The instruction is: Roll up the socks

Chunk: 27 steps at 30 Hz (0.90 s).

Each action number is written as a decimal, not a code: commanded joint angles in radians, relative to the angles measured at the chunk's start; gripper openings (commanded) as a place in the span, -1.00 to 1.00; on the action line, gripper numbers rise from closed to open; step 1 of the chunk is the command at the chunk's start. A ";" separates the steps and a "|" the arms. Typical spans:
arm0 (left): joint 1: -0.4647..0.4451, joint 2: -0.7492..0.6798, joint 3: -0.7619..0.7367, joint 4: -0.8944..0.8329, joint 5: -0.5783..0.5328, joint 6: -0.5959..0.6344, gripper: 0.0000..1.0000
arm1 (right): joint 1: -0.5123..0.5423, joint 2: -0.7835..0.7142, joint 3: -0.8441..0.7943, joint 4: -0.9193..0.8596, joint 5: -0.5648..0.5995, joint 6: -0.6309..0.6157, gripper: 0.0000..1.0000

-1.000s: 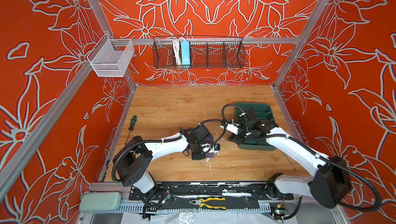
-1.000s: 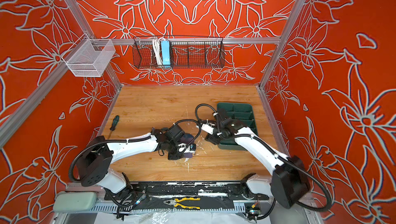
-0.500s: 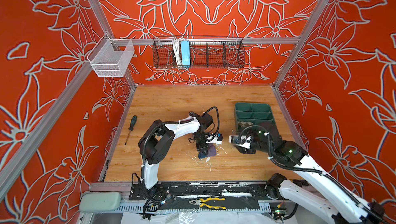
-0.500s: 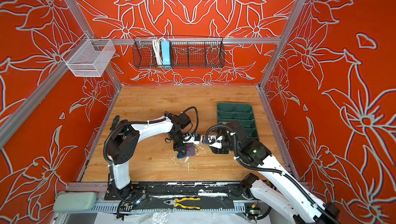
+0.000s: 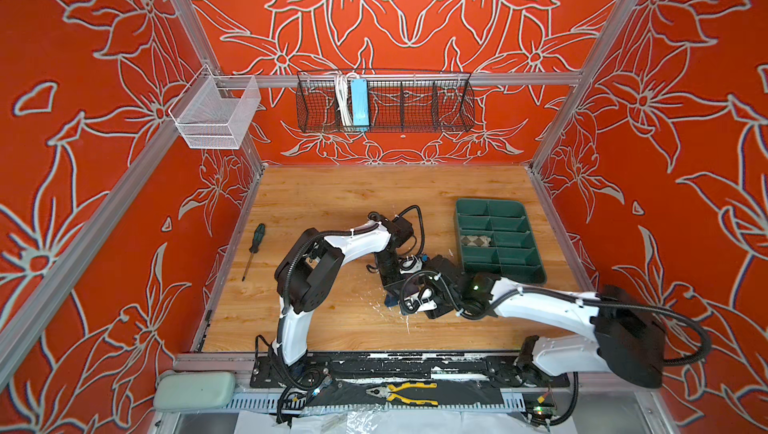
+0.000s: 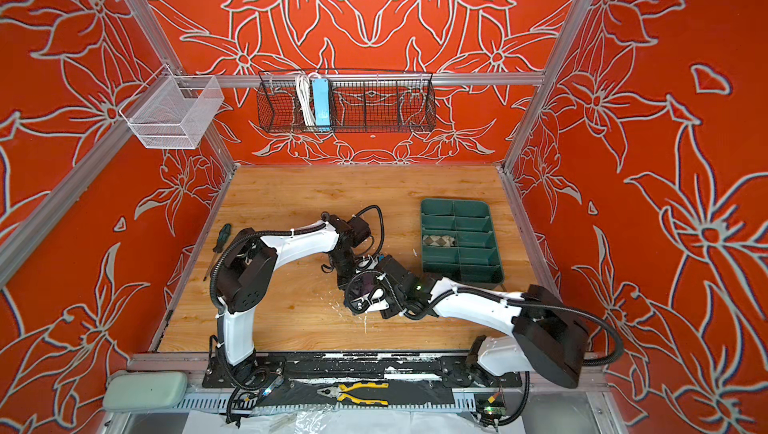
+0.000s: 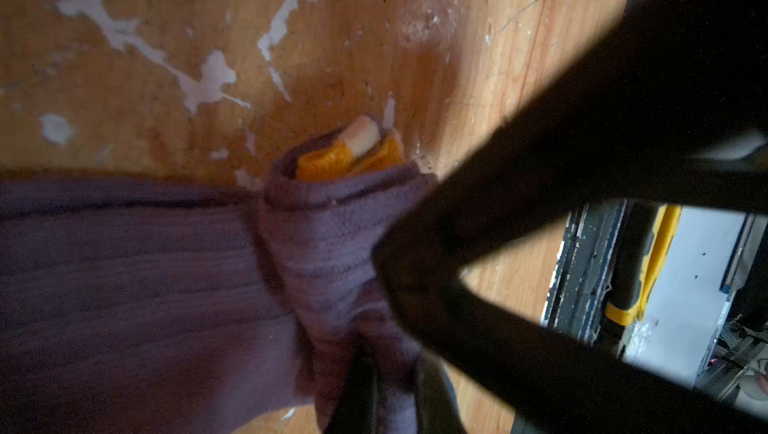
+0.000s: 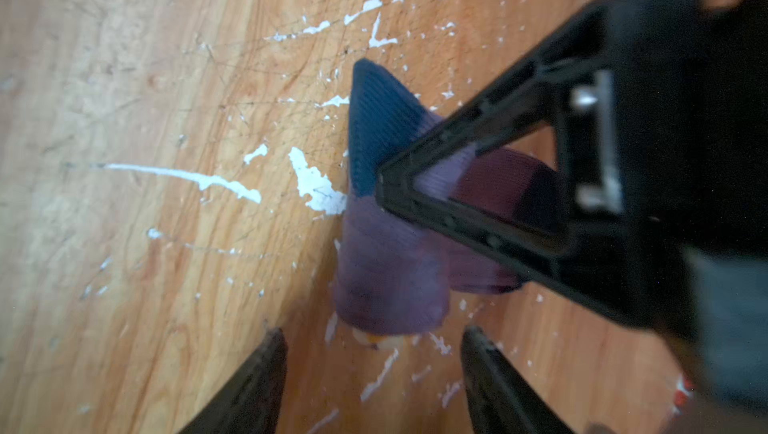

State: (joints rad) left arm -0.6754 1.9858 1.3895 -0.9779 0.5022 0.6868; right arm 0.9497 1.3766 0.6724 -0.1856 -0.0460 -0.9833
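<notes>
In both top views the green tray (image 5: pixel 513 224) sits on the right of the worktop (image 5: pixel 332 199), with the beige sock (image 5: pixel 476 241) in a left-column compartment, mid row. The wire basket (image 5: pixel 415 106) on the back wall holds a blue power strip (image 5: pixel 359 104) and white cable. Both arms bend inward and their wrists meet front-centre, near the tray's front-left corner. Left wrist view: left pincer (image 7: pixel 395 386) clenched on the purple sock (image 7: pixel 124 286), which is part-rolled with the yellow toe at the roll's core. Right wrist view: right pincer (image 8: pixel 374 369) released, tips apart, roll end just ahead of them on the worktop. Screwdriver (image 5: pixel 253 249) lies near the left edge. Open room across the back half.
</notes>
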 commanded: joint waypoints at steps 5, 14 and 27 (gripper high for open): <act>-0.001 0.018 -0.012 -0.020 0.007 0.020 -0.91 | 0.003 0.121 0.037 0.132 -0.004 0.052 -0.01; 0.000 -0.097 -0.069 0.044 -0.042 0.004 -0.69 | 0.003 0.179 0.108 -0.067 0.002 0.107 -0.91; 0.085 -0.598 -0.289 0.228 -0.193 -0.060 -0.20 | -0.032 0.231 0.277 -0.409 -0.152 0.217 -1.00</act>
State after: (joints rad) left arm -0.5991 1.5112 1.1435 -0.8211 0.3573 0.6247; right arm 0.9413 1.5673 0.9199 -0.4351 -0.1097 -0.8051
